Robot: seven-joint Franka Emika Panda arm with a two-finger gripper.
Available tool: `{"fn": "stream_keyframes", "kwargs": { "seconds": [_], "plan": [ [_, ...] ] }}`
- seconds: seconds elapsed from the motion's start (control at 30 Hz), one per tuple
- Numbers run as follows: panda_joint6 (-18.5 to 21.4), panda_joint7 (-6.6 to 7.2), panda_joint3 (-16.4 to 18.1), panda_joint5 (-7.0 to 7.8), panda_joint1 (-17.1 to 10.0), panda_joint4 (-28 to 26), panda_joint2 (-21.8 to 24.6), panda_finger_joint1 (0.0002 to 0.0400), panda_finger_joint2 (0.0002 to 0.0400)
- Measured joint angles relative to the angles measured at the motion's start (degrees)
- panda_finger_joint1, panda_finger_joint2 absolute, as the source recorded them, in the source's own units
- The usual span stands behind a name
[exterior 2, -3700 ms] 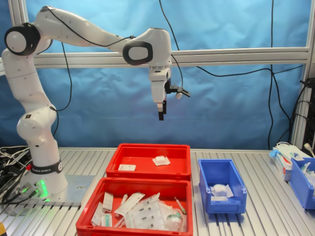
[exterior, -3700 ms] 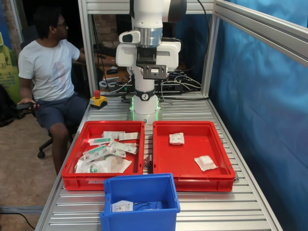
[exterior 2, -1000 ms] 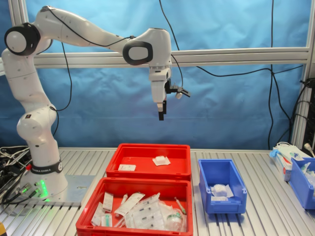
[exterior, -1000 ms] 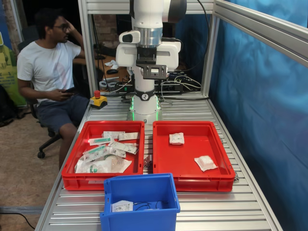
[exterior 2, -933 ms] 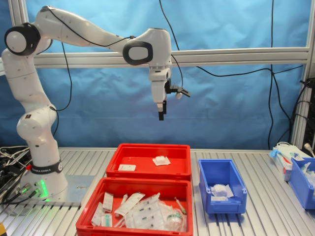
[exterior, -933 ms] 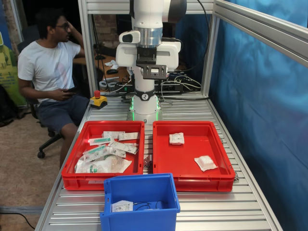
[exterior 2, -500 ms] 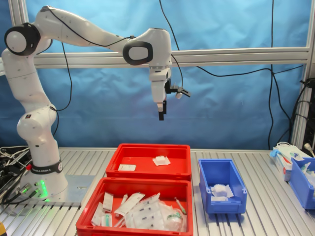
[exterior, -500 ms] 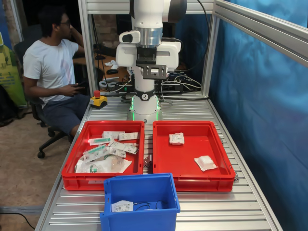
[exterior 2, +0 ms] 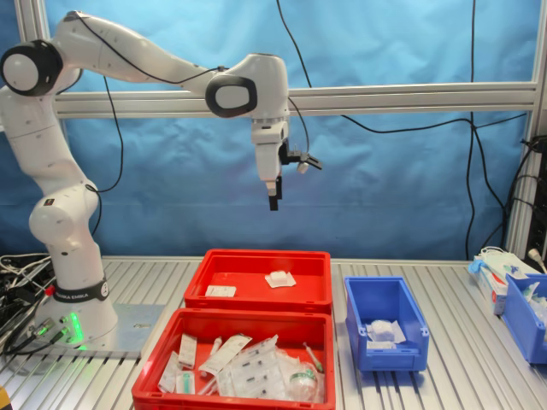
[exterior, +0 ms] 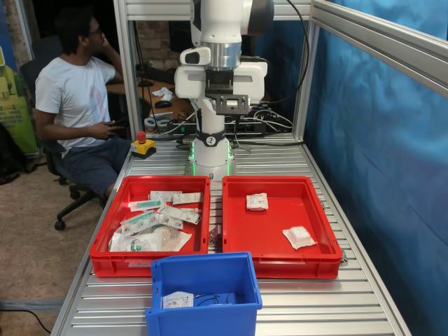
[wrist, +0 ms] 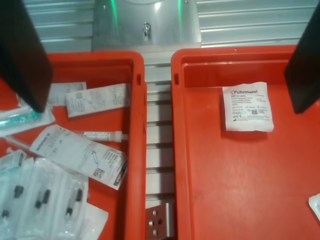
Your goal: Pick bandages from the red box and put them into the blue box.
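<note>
High above the trays hangs the gripper (exterior 2: 273,203), its fingers spread wide in the wrist view and holding nothing; the red box (exterior: 318,224) on the first exterior view's right keeps two bandages, one near its far end (exterior: 257,201) and one nearer the front (exterior: 299,236); the blue box (exterior 2: 352,314) already holds something white, though whether a bandage I cannot tell; so I judge most of the job remains.

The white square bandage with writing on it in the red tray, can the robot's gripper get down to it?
Probably yes. The gripper hangs open high above the wide shallow red plastic tray, and the white square bandage lies flat and alone, nothing covering it.
</note>
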State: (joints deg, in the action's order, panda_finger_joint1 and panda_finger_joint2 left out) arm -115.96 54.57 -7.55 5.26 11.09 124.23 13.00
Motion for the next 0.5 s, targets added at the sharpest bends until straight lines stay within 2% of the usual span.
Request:
{"fn": "stream_keyframes", "kwargs": {
  "seconds": [0.13,0.5],
  "plan": [
    [-2.89,0.00,1.42,0.00,0.00,3.78,2.56,0.0400,0.0400],
    [-6.16,0.00,5.94,0.89,0.00,9.14,5.06,0.0400,0.0400]
  ]
}}
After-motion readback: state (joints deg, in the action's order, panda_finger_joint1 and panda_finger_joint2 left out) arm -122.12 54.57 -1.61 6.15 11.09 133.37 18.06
